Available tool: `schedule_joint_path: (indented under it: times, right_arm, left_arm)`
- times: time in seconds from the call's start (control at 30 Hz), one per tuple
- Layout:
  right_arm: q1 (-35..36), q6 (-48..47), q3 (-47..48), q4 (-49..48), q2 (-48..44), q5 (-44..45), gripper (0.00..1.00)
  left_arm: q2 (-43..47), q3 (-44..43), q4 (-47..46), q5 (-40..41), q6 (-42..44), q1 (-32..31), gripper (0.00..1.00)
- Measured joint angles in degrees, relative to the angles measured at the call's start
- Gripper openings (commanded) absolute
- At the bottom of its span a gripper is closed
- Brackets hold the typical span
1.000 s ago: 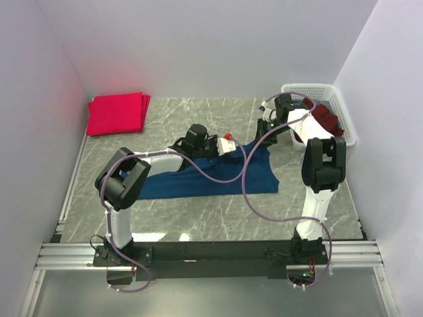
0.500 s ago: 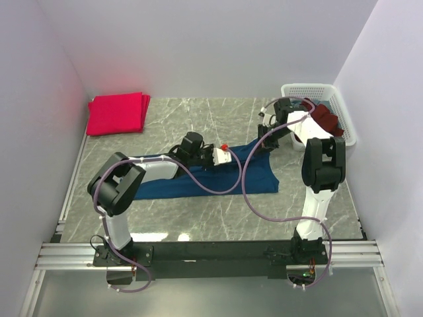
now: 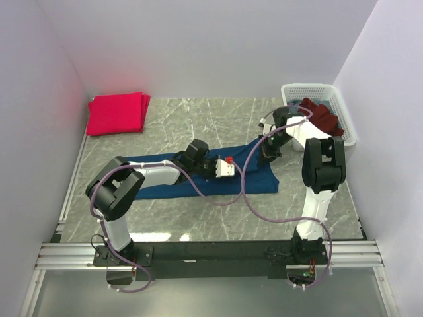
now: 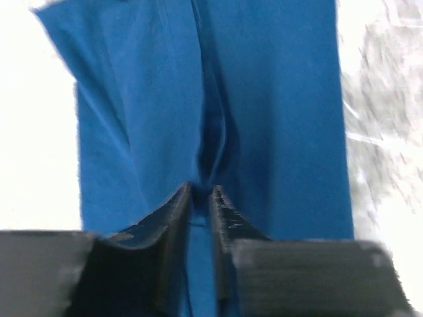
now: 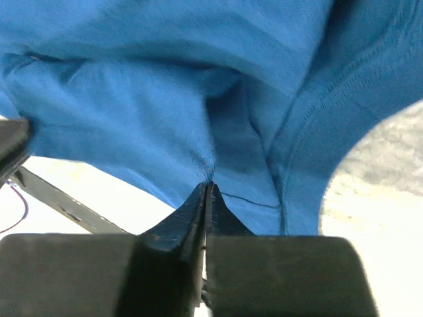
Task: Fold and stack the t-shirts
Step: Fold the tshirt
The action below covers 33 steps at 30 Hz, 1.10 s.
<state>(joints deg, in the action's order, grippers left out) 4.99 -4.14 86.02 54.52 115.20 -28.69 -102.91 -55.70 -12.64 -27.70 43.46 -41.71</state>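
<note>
Navy blue cloth t-shirt [image 3: 261,176] is what we see spread low across the middle of the top view. It lies mostly flat on the grey marbled surface [image 3: 198,119] and runs from the left-centre towards the right-centre of the frame.

The left gripper [image 3: 228,167] sits low over the middle of the shirt. In the left wrist view, which is blurred, we see that gripper [image 4: 200,198] at the bottom centre with its dark fingers [image 4: 173,214] a little apart. The blue cloth [image 4: 277,99] fills most of the frame, and a ridge of it runs down into the narrow gap. We cannot tell whether any cloth is caught there.

The right gripper [image 3: 266,153] is at the upper right corner of the navy blue cloth t-shirt. In the right wrist view its fingers [image 5: 192,211] are pressed together on a pinch of the blue fabric [image 5: 132,99]. The fabric hangs bunched above the gripper [image 5: 206,190], with a stitched hem curving down the right side.

A stack of bright pinkish-red folded t-shirts [image 3: 117,113] lies in the upper left of the top view, well apart from the blue one. A white plastic lattice basket [image 3: 307,86] stands in the upper right, and a crumpled dark maroon t-shirt [image 3: 322,117] lies inside it.
</note>
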Motion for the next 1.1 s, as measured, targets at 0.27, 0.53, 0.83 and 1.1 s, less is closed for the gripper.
schedule_joint_path:
  times: [0.27,0.53,0.83,1.1]
  right_arm:
    - [0.0,-1.9,-0.9,0.5,-1.0,1.7,0.37]
    - [2.8,-3.0,-0.7,0.4,-6.6,1.3,0.23]
    - [14.7,-3.3,-0.7,-0.6,-1.7,5.7,0.23]
    - [15.1,-4.8,13.1,3.5,11.2,14.4,0.22]
  left_arm:
    - [1.2,-0.1,11.4,-1.9,-2.7,0.6,0.45]
    - [12.7,-1.0,23.6,-3.8,-13.5,9.4,0.37]
    - [6.0,-5.9,36.4,1.7,-11.2,29.1,0.28]
    - [1.8,-5.4,40.1,8.4,-3.8,34.8,0.23]
